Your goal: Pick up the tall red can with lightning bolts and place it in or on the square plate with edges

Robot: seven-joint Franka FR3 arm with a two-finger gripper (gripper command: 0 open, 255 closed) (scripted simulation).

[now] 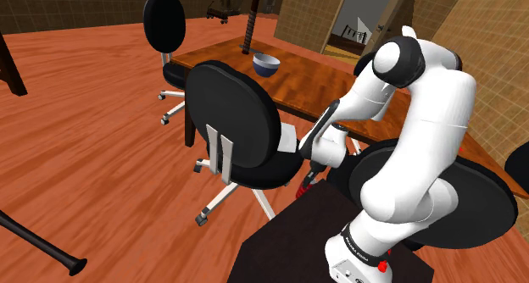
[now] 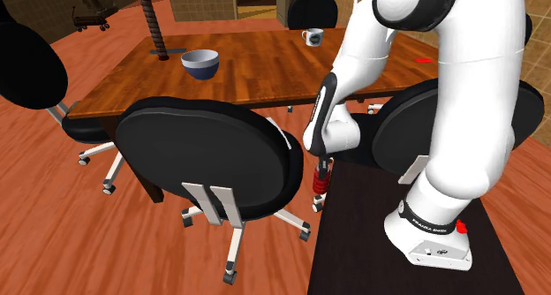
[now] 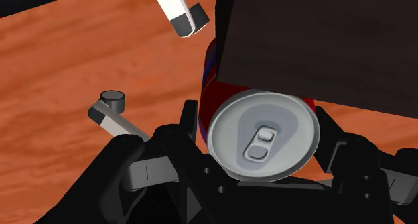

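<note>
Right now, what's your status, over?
Fingers shut on can. Can low, tight beside stand. Chair and table close by.

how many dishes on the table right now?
2: a blue bowl toward the second exterior view's left end of the table, and a white mug near its far edge. The arm covers part of the tabletop, so more may be hidden.
</note>
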